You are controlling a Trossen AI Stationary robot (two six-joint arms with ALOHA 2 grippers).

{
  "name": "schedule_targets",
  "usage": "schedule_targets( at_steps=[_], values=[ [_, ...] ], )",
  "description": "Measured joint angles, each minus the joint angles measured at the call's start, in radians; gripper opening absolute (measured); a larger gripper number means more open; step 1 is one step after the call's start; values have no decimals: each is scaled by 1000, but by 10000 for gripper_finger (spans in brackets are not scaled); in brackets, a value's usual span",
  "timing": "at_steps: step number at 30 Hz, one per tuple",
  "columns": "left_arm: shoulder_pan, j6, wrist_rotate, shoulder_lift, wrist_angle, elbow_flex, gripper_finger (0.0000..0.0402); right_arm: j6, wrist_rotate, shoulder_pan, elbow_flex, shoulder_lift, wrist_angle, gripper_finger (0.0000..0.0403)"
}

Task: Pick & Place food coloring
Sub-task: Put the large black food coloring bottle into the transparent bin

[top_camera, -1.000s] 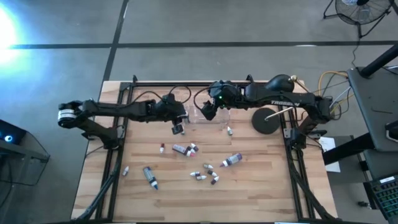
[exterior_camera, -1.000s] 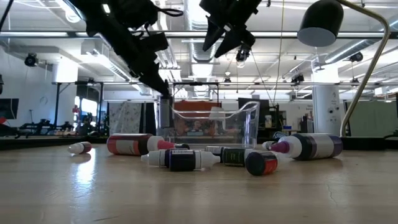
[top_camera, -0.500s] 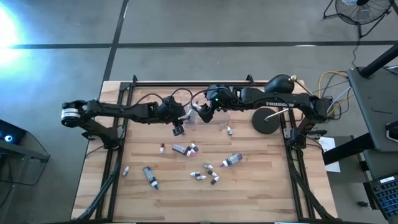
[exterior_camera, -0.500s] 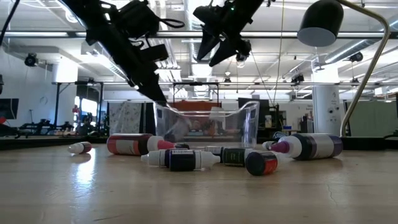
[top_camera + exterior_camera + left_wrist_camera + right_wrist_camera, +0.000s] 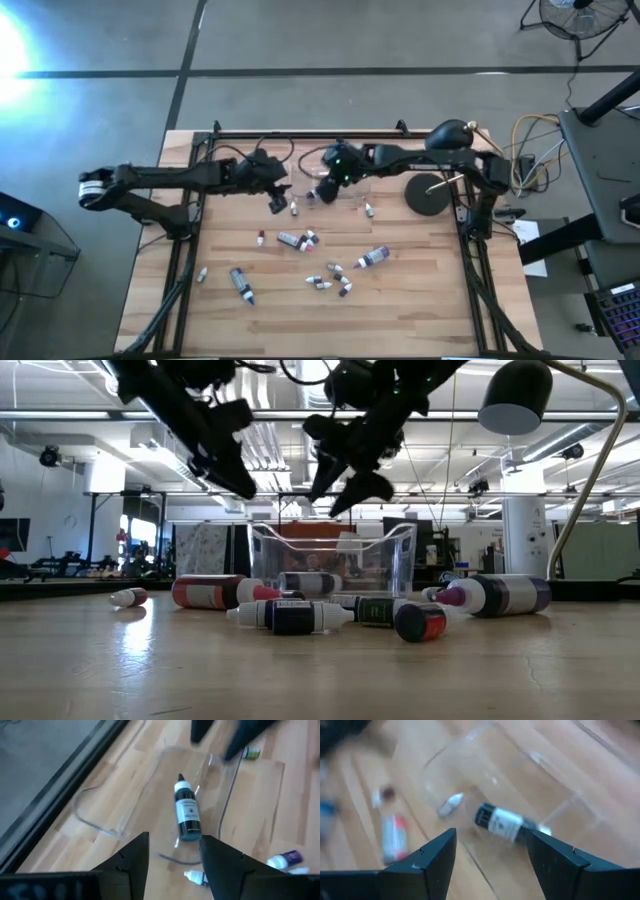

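From my remote station, the left gripper [image 5: 170,865] hung above the clear box [image 5: 150,795], its fingers parted and empty; the right gripper [image 5: 490,855] hovered over the same box, fingers spread wide with nothing between them. Both wrist views showed what the overhead camera hid under the arms: one dark bottle [image 5: 186,810] with a white cap lying flat inside the box. The table-level camera confirmed it resting on the box floor [image 5: 310,582]. From overhead I counted roughly eleven pieces of food coloring [image 5: 300,240] scattered loose on the wooden table [image 5: 420,310] in front of the box, among them a larger grey tube [image 5: 240,283] and a purple-capped bottle [image 5: 373,257]. Both arms reached inward from opposite sides, meeting near the table's far middle, beside a black lamp [image 5: 432,192].
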Motion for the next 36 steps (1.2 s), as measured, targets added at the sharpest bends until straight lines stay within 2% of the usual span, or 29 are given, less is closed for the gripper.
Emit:
schedule_targets(
  at_steps=[3,6,9,13,15,25,29,32,34,36],
  values=[
    [0,-20,-1,-68,-91,-14,149,-384,75,18,36,64,-27,225],
    [-1,-70,-2,-138,-137,-38,149,-561,152,8,78,122,-95,217],
    [-2,-157,-2,-199,-149,-69,149,-640,138,-38,129,162,-204,208],
    [-7,-272,-2,-271,-152,-126,149,-672,7,-103,175,230,-306,195],
    [-9,-315,-3,-297,-157,-153,149,-674,-24,-121,200,260,-314,190],
    [-14,-421,-4,-346,-143,-229,149,-856,-28,-92,361,425,-485,187],
    [-15,-426,-11,-346,-142,-231,149,-852,-19,-92,421,451,-520,187],
    [-15,-427,-16,-346,-142,-231,149,-775,5,-100,482,446,-525,187],
    [-15,-428,-28,-346,-142,-231,149,-660,3,-114,536,439,-526,187],
    [-15,-428,-34,-346,-138,-231,149,-439,-7,-137,592,438,-527,187]
  ],
)
